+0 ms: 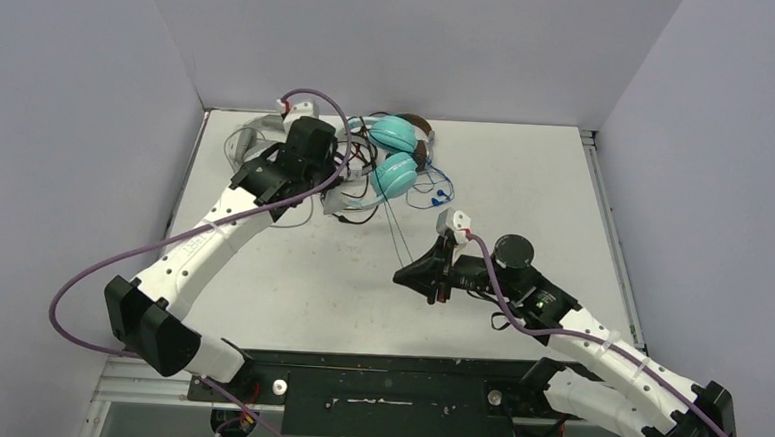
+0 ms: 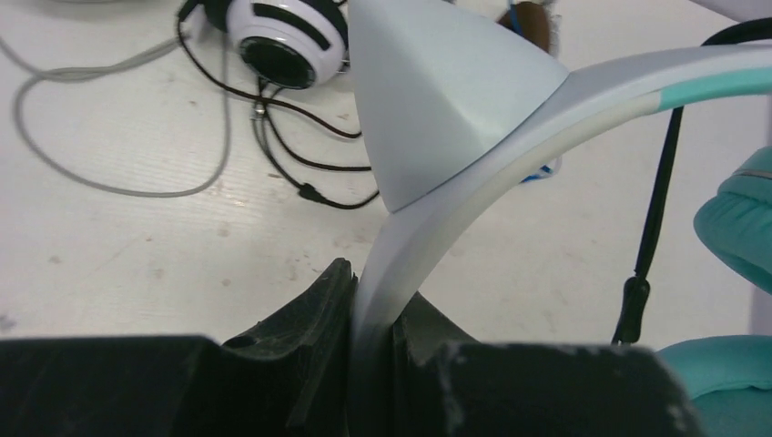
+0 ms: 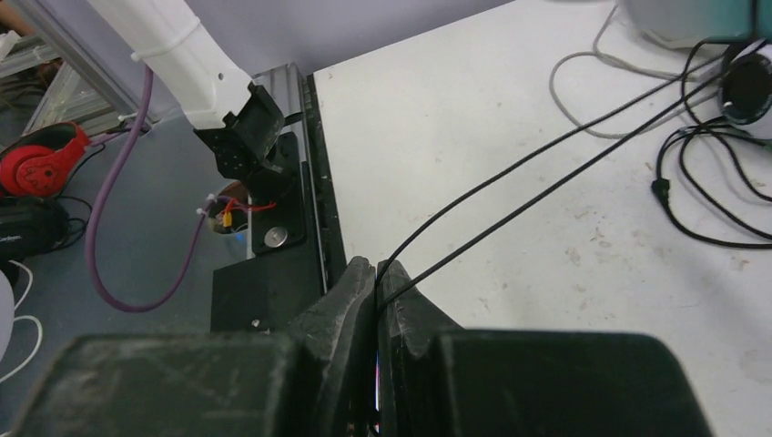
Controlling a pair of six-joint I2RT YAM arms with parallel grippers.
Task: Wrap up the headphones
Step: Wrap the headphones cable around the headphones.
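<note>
Left gripper (image 2: 373, 305): clenched on the pale band (image 2: 455, 182) of the teal headphones (image 1: 395, 155), toward 11 o'clock over the table (image 1: 535, 186).
Right gripper (image 3: 377, 282): pinched nearly closed on a doubled black cable (image 3: 519, 205), near table centre, at 5 o'clock from the teal headphones.
Teal headphones: at the table's far edge, about 12 o'clock; the two cups hung close together, the band was in the left fingers.
Black cable: two strands ran straight from the right gripper toward 11 o'clock, to the teal headphones.
Black-and-white headphones (image 2: 287, 38): on the table beyond the left gripper, cord in loose loops.
Grey cable (image 2: 118, 187): slack loop at their 8 o'clock.
Brown headphones (image 1: 423, 158): lay on the table below the raised teal cups; blue cable (image 1: 443, 194) just beside.
</note>
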